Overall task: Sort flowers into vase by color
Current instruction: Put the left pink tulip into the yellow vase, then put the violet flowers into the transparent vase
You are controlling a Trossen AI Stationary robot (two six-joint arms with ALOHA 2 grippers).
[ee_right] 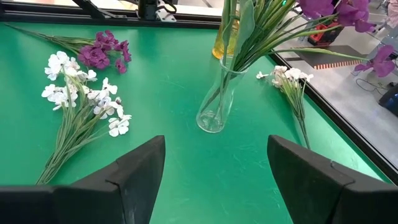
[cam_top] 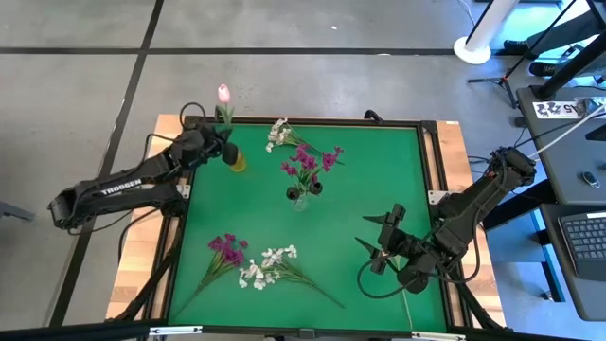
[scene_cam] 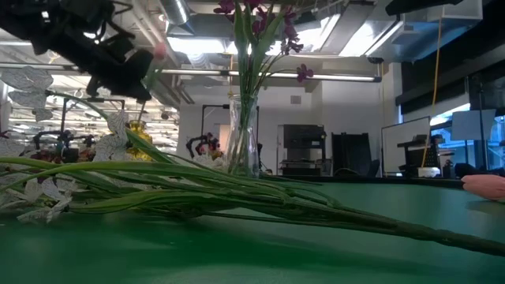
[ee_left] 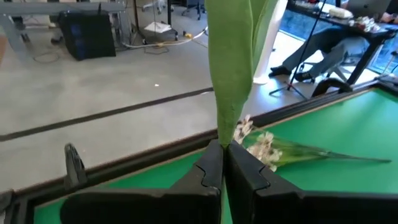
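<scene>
Flowers lie loose on the green table (cam_top: 379, 189): purple (cam_top: 227, 248) and white (cam_top: 268, 265) sprays near its front, more purple stems in a clear vase (cam_top: 301, 197). Left gripper (cam_top: 225, 150) is clamped on a pink tulip (cam_top: 224, 93) above a yellow vase (cam_top: 236, 159); right gripper (cam_top: 379, 242) hovers wide apart, empty.

**Left arm reaches to the far corner, right arm waits near the front**

The left arm (cam_top: 118, 188) stretches from the table's left edge toward the far left corner, its forearm running diagonally. Its left gripper (cam_top: 225, 144) sits at that corner with the fingers (ee_left: 211, 171) pressed together, pinching a green flower stem (ee_left: 233, 68) that rises straight up between them.

The right arm (cam_top: 483, 204) bends in from the table's right edge, elbow out past the edge, wrist angled back toward the middle. The right gripper (cam_top: 382, 234) hovers over the near right part of the table, its two fingers (ee_right: 140, 168) spread wide apart and holding nothing.
</scene>
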